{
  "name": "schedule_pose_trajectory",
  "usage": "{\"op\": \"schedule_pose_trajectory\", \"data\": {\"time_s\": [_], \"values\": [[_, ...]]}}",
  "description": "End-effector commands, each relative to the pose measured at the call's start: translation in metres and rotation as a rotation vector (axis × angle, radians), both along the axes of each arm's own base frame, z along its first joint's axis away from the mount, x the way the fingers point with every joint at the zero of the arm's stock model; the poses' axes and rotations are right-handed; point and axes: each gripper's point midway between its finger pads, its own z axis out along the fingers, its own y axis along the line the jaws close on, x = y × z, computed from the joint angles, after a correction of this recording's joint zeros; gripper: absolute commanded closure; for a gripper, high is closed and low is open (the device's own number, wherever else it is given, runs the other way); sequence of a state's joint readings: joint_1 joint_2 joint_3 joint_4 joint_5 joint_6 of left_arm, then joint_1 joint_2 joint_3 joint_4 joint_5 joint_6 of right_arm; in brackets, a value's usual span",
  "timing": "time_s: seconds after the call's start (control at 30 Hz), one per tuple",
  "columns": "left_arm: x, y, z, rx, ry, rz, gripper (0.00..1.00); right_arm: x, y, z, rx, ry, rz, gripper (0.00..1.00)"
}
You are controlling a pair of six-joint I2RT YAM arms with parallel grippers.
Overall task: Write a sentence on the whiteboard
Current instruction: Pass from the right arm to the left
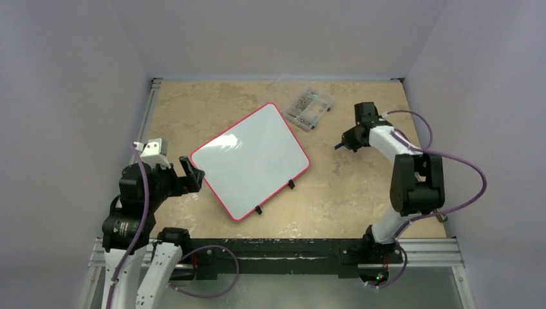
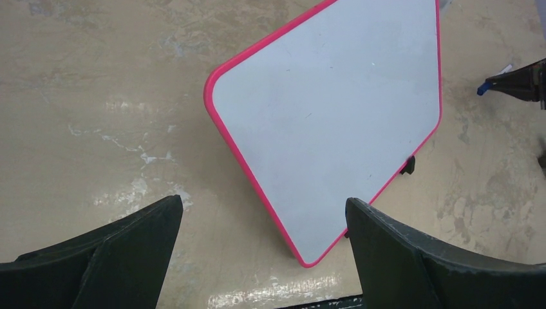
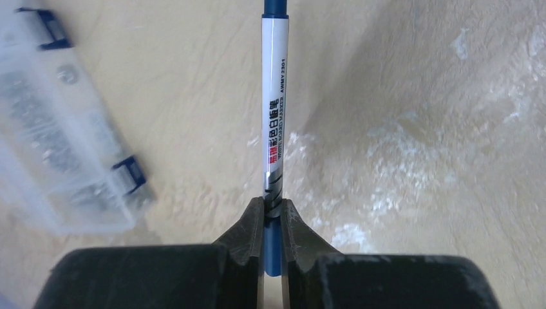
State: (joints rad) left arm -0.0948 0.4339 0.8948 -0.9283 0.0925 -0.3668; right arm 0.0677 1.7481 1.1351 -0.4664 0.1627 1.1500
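The whiteboard (image 1: pixel 251 161) lies tilted at mid-table, white with a red rim and small black feet. Its face (image 2: pixel 335 116) is blank; no sentence is in view. My left gripper (image 1: pixel 193 172) hovers at the board's left corner, jaws wide open with nothing between them (image 2: pixel 264 206). My right gripper (image 1: pixel 348 143) is to the right of the board, apart from it, shut on a white-and-blue marker (image 3: pixel 275 96). The fingers (image 3: pixel 248 225) pinch the marker's rear end, and its blue tip (image 1: pixel 337 147) points toward the board.
A small clear plastic box of screws (image 1: pixel 310 108) sits just right of the board's far corner, close to the right gripper; it shows blurred at the left of the right wrist view (image 3: pixel 58 148). Grey walls enclose the beige tabletop (image 1: pixel 193 109).
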Motion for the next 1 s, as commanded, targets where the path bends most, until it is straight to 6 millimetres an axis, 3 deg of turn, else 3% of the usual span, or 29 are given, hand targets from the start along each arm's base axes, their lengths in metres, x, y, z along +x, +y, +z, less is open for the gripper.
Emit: {"op": "schedule_pose_trajectory", "data": {"time_s": [0.0,0.17,0.37,0.53,0.77,0.97], "values": [[0.009,-0.023,0.016,-0.059,-0.016,-0.116,0.00,0.002,0.006,0.061,0.019,-0.198,0.059,1.00],[0.011,-0.049,0.049,-0.161,-0.095,-0.228,0.00,-0.018,0.003,0.107,-0.024,-0.319,0.132,1.00],[0.014,-0.072,0.083,-0.262,-0.143,-0.338,0.00,-0.046,0.020,0.148,0.044,-0.469,0.209,1.00],[0.031,-0.085,0.103,-0.333,-0.167,-0.358,0.00,-0.064,0.037,0.183,0.124,-0.611,0.273,1.00],[0.058,-0.137,0.125,-0.359,-0.186,-0.451,0.00,-0.074,0.057,0.230,0.188,-0.773,0.339,1.00],[0.072,-0.190,0.136,-0.364,-0.236,-0.579,0.04,-0.072,0.102,0.260,0.242,-0.879,0.457,1.00]]}}
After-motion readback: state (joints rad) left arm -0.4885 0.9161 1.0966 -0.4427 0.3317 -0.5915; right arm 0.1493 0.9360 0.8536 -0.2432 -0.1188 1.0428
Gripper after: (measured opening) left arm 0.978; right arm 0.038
